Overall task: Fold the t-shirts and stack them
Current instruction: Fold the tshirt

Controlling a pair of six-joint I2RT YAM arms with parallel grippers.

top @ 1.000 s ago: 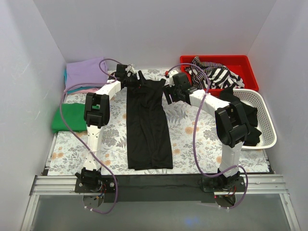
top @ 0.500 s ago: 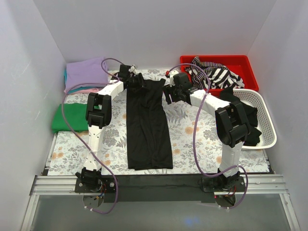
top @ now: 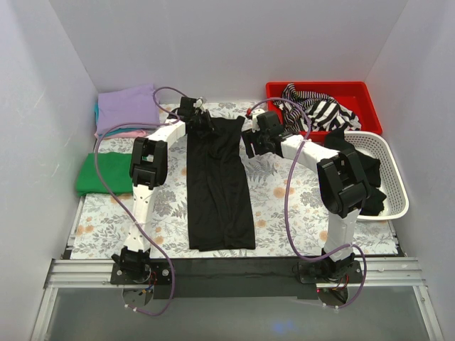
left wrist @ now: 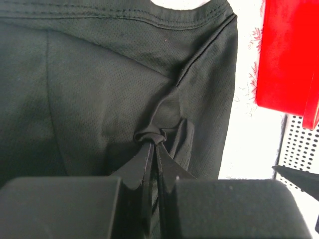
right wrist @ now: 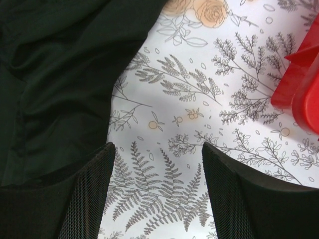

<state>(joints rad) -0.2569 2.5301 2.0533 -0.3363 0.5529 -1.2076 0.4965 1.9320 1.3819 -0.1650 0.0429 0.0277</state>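
A black t-shirt (top: 219,186) lies folded into a long narrow strip down the middle of the table. My left gripper (top: 204,122) sits near the middle of the strip's far end, shut on a small pinch of black fabric (left wrist: 153,135) near the collar. My right gripper (top: 248,141) hovers beside the strip's far right edge, open, with only floral tablecloth between its fingers (right wrist: 94,169); the black shirt (right wrist: 55,84) lies just to its left. Folded lavender (top: 126,106), pink (top: 122,133) and green (top: 104,172) t-shirts rest at the far left, a teal edge (top: 97,114) peeking out.
A red bin (top: 355,92) with striped clothing stands at the back right. A white perforated basket (top: 394,181) holding dark clothes sits along the right side. The floral tablecloth (top: 284,206) covers the table, and white walls close in on three sides.
The left gripper has closed onto the black shirt near the middle of its far end after shifting slightly toward it. The right gripper has stayed open and nearly still.
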